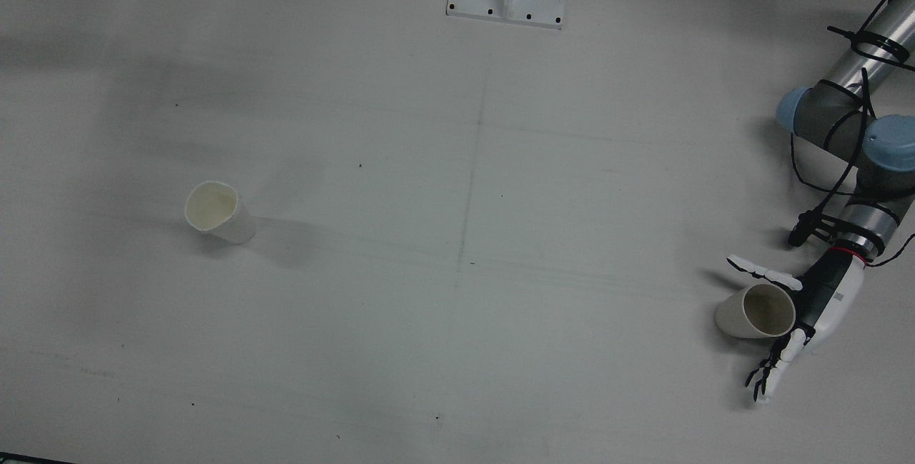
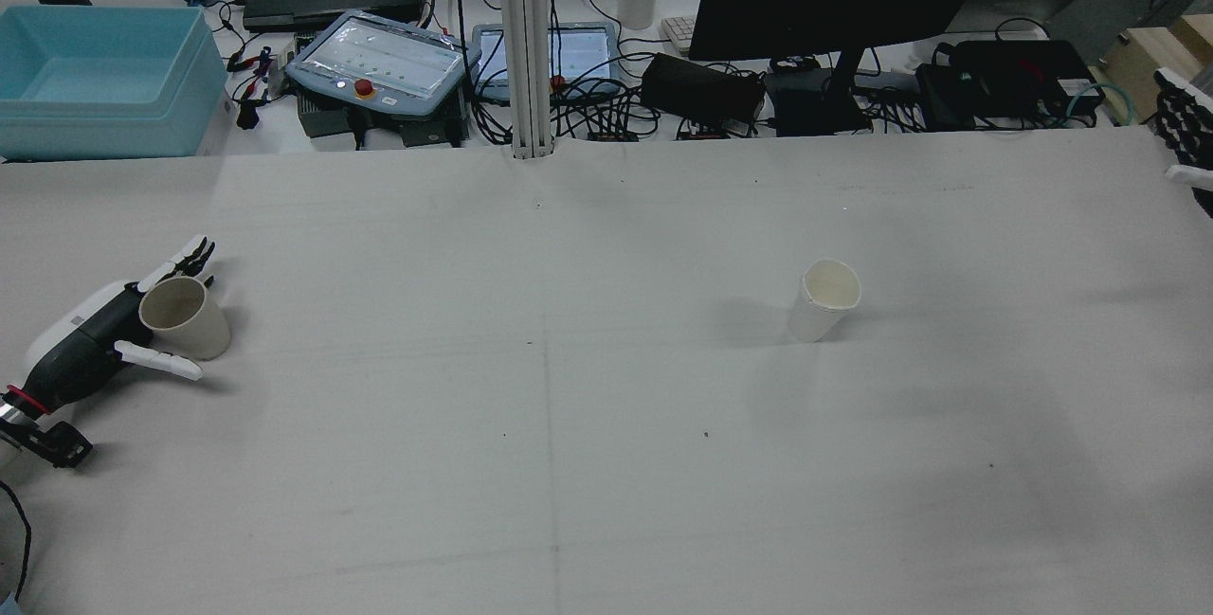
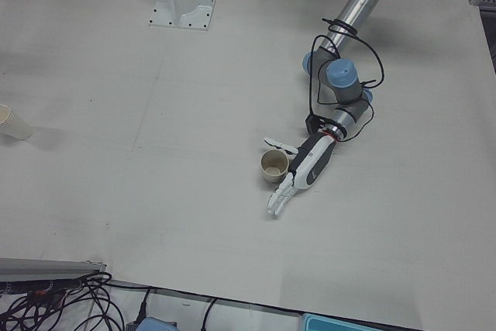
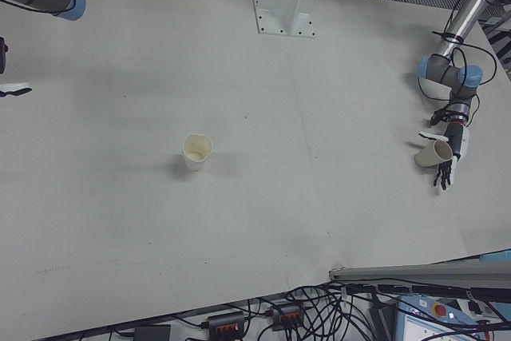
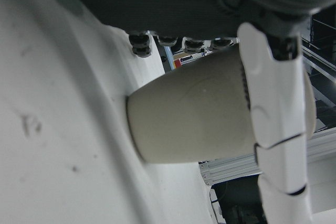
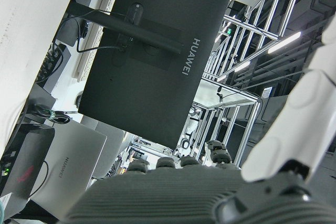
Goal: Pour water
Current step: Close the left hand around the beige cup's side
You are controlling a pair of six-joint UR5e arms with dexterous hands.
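Paper cup [image 1: 756, 312] upright well in from the table [image 1: 457, 271] edge, cradled between spread fingers of left hand [image 1: 808, 310].

Thin-walled, light, easily crushed, likely slick; best taken mid-wall with gentle squeeze; fingers not yet closed, nothing gripped; second cup [image 1: 218, 211] well apart across table; right hand [image 2: 1185, 136] barely visible at edge, state unclear.

Even, dim overhead light throws soft shadows on the table [image 1: 429, 271]; hand views are blurred up close.
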